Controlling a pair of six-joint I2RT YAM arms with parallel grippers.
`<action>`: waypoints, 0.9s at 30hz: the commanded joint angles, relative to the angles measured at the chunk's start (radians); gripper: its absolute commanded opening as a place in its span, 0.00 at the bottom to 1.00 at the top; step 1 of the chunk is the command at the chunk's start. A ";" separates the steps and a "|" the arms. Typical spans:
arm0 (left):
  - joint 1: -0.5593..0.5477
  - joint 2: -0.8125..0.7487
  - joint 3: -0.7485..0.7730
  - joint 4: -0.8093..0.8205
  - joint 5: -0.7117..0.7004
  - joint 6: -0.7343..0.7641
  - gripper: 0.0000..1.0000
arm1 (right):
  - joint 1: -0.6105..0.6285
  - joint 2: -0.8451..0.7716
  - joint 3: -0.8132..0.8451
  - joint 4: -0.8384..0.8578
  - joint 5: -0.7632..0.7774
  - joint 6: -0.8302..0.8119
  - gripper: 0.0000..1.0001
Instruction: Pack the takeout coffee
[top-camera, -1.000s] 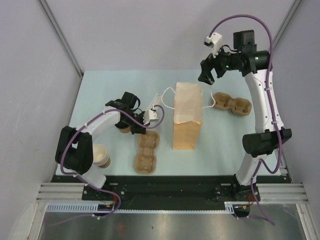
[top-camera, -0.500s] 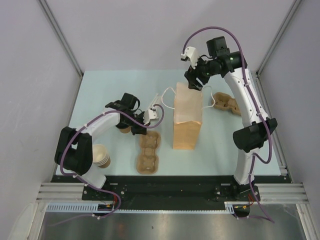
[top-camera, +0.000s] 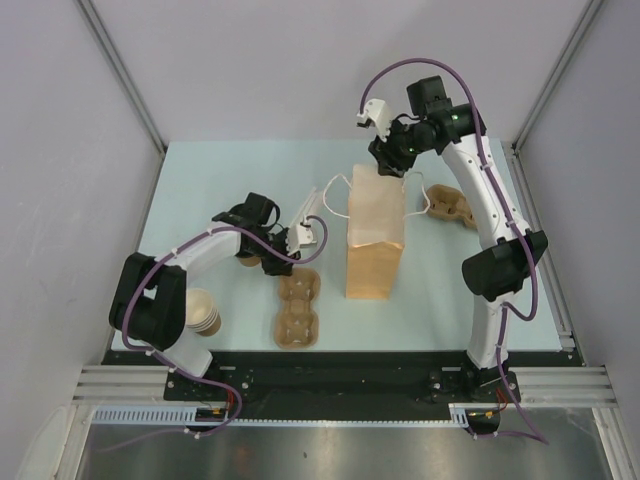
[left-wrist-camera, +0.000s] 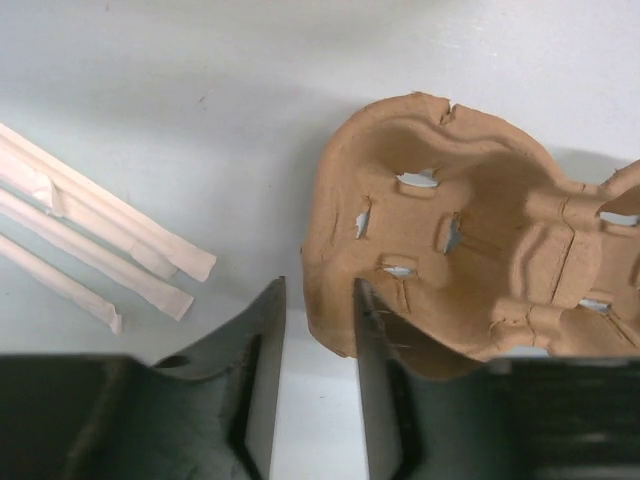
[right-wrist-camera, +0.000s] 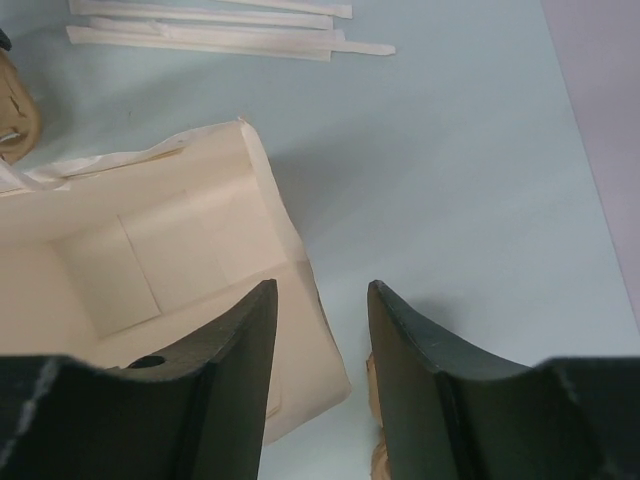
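Observation:
The takeout coffee is not plainly in view; only a small tan shape (top-camera: 250, 262) peeks out from under my left wrist. My left gripper (top-camera: 292, 248) (left-wrist-camera: 318, 285) is low over the table at the far end of a brown pulp cup carrier (top-camera: 298, 308) (left-wrist-camera: 470, 260). Its jaws are slightly open, with the carrier's rim between the fingertips and a gap beside it. My right gripper (top-camera: 388, 165) (right-wrist-camera: 320, 288) hangs open over the far rim of the standing paper bag (top-camera: 375, 235) (right-wrist-camera: 170, 270). One finger is inside the bag wall and one outside.
A second pulp carrier (top-camera: 450, 208) lies right of the bag. A stack of lidless paper cups (top-camera: 203, 312) stands by the left arm's base. Wrapped straws (top-camera: 310, 215) (left-wrist-camera: 90, 250) lie left of the bag, near its white handles.
The right arm swung left from the back right corner to the bag's far rim, and its jaws narrowed. The left jaws went from shut to slightly open at the carrier's rim.

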 joint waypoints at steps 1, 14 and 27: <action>0.003 -0.024 0.035 0.000 -0.001 0.047 0.42 | 0.007 -0.008 0.010 -0.009 -0.019 -0.030 0.43; -0.050 0.062 0.107 -0.095 -0.043 0.244 0.48 | 0.016 -0.005 0.013 -0.028 -0.017 -0.040 0.11; -0.060 0.074 0.101 -0.105 -0.052 0.265 0.13 | 0.014 -0.012 0.026 -0.034 -0.033 -0.018 0.00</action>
